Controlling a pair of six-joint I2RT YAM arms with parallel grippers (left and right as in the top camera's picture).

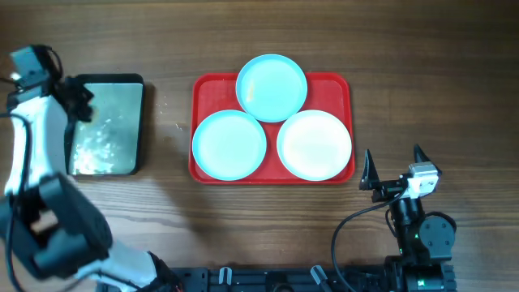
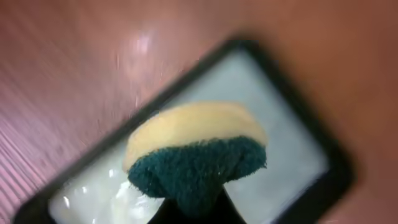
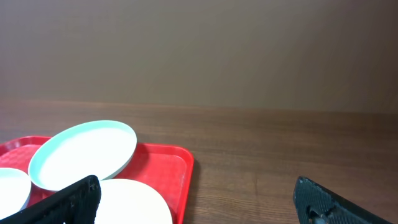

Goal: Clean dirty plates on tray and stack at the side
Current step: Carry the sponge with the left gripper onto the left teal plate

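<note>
Three plates lie on the red tray (image 1: 203, 89): an aqua plate (image 1: 272, 87) at the back, a second aqua plate (image 1: 229, 144) front left, and a white plate (image 1: 315, 144) front right. My left gripper (image 1: 81, 99) hovers over a small black-rimmed tray (image 1: 139, 122), shut on a yellow sponge with a green scouring side (image 2: 196, 152); the left gripper (image 2: 194, 210) pinches the green side. My right gripper (image 1: 393, 160) stands open just right of the red tray, empty. In the right wrist view the right gripper (image 3: 199, 205) faces the white plate (image 3: 134, 202), the aqua plate (image 3: 84, 152) and the tray (image 3: 171, 168).
The black-rimmed tray (image 2: 311, 134) holds a shiny wet film. Bare wooden table (image 1: 438, 81) lies to the right of the red tray and between the two trays. The arms' bases and cables sit along the front edge.
</note>
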